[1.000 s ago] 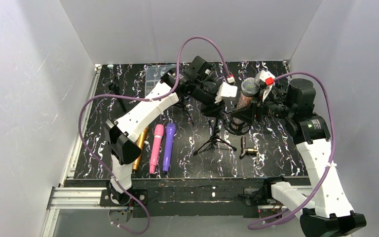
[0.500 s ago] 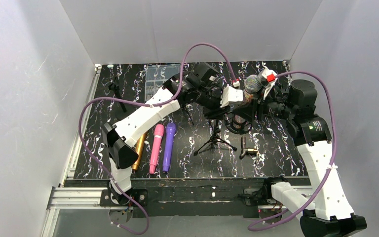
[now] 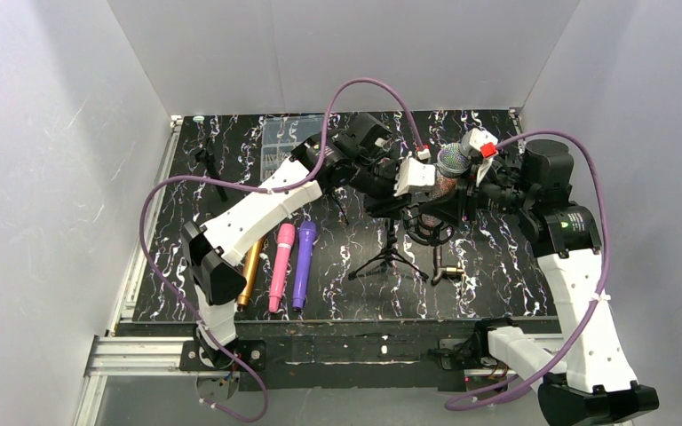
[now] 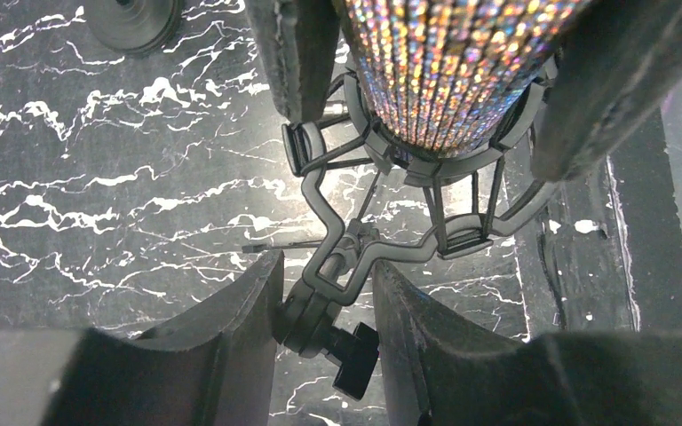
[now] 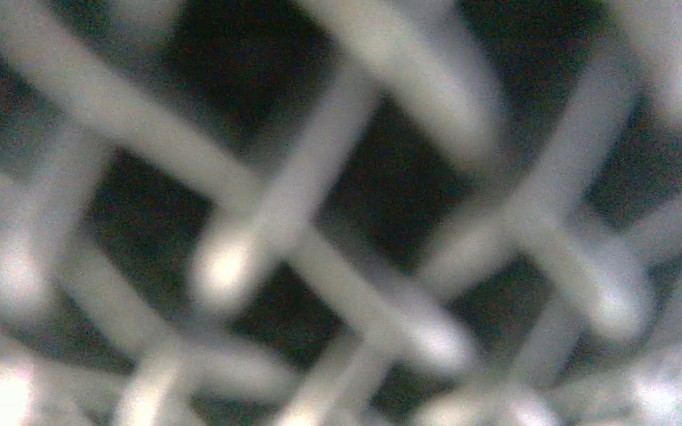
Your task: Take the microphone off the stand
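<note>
The microphone (image 3: 449,162) has a silver mesh head and a glittery body (image 4: 448,62). It sits tilted in the black shock mount (image 4: 426,191) of the tripod stand (image 3: 389,255). My right gripper (image 3: 455,188) is shut on the glittery body just above the mount; its fingers (image 4: 297,53) show on both sides in the left wrist view. My left gripper (image 4: 324,286) is shut on the stand's neck joint (image 4: 320,302) below the mount, also seen from above (image 3: 397,202). The right wrist view shows only blurred mesh (image 5: 337,222).
Gold (image 3: 252,264), pink (image 3: 281,266) and purple (image 3: 303,264) microphones lie side by side at the front left. A small brass and black fitting (image 3: 447,271) lies right of the tripod. A clear box (image 3: 282,139) and a small stand (image 3: 210,166) are at the back left.
My left gripper has moved right and down onto the stand's neck. The microphone and right gripper have shifted only slightly, and the microphone stays in the mount.
</note>
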`<move>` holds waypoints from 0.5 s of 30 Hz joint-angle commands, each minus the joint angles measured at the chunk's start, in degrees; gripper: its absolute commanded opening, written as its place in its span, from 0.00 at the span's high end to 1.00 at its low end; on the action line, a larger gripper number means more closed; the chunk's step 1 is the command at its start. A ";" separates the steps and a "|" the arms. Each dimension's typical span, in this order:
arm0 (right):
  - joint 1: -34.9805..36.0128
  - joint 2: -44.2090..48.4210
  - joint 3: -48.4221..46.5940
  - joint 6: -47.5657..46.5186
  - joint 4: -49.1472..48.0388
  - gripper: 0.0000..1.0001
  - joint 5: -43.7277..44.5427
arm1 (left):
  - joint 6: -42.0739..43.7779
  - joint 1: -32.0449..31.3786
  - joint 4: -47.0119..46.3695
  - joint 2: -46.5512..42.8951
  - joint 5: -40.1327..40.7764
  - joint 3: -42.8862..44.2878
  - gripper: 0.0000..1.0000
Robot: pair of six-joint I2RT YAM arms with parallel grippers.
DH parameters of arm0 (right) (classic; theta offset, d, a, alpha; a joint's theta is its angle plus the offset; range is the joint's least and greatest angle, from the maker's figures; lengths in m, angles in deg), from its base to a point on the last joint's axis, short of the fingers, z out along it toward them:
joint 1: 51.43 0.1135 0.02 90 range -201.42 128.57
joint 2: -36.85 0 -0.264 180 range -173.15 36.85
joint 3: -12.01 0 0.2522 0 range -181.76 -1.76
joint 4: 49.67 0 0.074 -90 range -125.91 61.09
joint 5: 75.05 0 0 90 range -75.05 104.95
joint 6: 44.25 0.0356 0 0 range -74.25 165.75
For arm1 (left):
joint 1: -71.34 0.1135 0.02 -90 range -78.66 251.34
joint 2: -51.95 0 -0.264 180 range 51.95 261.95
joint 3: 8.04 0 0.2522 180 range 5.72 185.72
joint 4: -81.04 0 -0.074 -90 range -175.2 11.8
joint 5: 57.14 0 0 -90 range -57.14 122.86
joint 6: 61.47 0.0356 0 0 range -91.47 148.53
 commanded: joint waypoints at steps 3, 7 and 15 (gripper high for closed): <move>-0.34 -0.82 -6.02 -7.20 0.29 0.99 -11.93 | 3.41 0.79 12.81 -1.01 0.07 -3.19 1.00; -0.37 -1.63 -6.33 -9.26 1.71 0.99 -14.44 | 3.59 0.82 12.86 -1.29 -0.08 -4.16 1.00; -0.44 -0.38 -4.73 -3.06 -3.35 0.99 -5.23 | 1.93 0.82 10.86 -1.26 3.26 -5.03 1.00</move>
